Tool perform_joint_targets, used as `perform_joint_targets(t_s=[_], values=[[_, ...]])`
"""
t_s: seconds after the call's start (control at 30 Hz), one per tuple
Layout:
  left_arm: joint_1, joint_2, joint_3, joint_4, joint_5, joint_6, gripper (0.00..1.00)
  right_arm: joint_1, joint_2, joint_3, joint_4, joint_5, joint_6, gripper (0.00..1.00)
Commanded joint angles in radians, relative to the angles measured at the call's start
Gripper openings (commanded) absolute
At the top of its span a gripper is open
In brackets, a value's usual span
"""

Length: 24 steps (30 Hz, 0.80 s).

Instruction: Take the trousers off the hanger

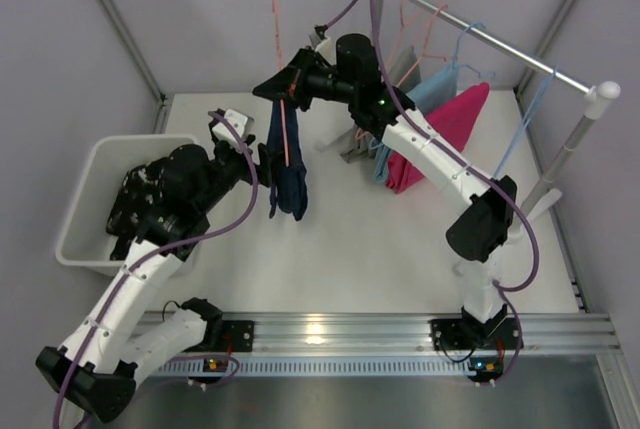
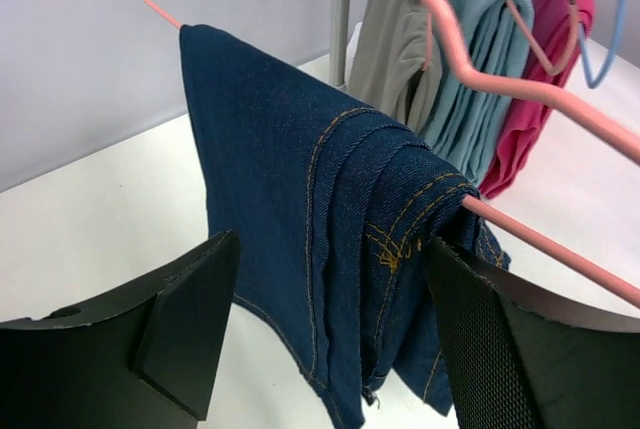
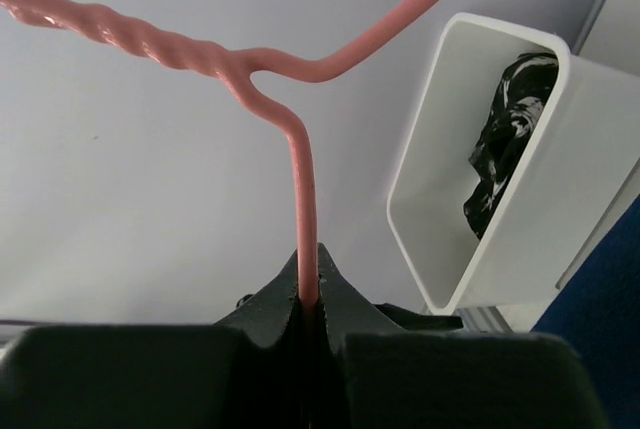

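Navy trousers (image 2: 300, 209) look soft, heavyish denim, draped over pink hanger (image 3: 305, 209) (may snag). Left jaws apart, flanking the fold, prob. best grip pt; right jaws clamped on hanger.

The white table (image 1: 330, 249) carried only a few things. A white plastic bin (image 1: 85, 204) sat at its left edge. The clothes rack (image 1: 500, 38) stood along the far right side, and the foot of its right post (image 1: 543, 204) rested on the surface. Across the near edge ran a ribbed aluminium rail (image 1: 330, 334) — the left arm's base (image 1: 215, 334) and the right arm's base (image 1: 480, 334) sat bolted on it, well apart.
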State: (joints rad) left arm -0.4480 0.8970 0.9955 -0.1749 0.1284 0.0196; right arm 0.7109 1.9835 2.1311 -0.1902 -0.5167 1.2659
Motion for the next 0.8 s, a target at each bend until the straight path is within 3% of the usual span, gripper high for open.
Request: perform_joint_targets(t_s=[0.0,0.3,0.47,0.6,0.77], values=[[-0.009,0.017,0.028,0.089,-0.076,-0.01,0.78,0.033,-0.11,0.006,0.136,-0.019,0.039,0.0],[-0.026,0.059,0.031,0.132,-0.022,0.02,0.81,0.048,-0.144,-0.042,0.21,-0.054,0.078,0.0],[-0.034,0.083,0.022,0.182,-0.119,0.029,0.79,0.055,-0.172,-0.066,0.218,-0.062,0.082,0.0],[-0.032,0.086,0.008,0.274,-0.202,0.02,0.86,0.058,-0.196,-0.099,0.253,-0.062,0.084,0.0],[-0.034,0.092,0.0,0.293,-0.263,-0.015,0.89,0.059,-0.238,-0.14,0.317,-0.045,0.075,0.0]])
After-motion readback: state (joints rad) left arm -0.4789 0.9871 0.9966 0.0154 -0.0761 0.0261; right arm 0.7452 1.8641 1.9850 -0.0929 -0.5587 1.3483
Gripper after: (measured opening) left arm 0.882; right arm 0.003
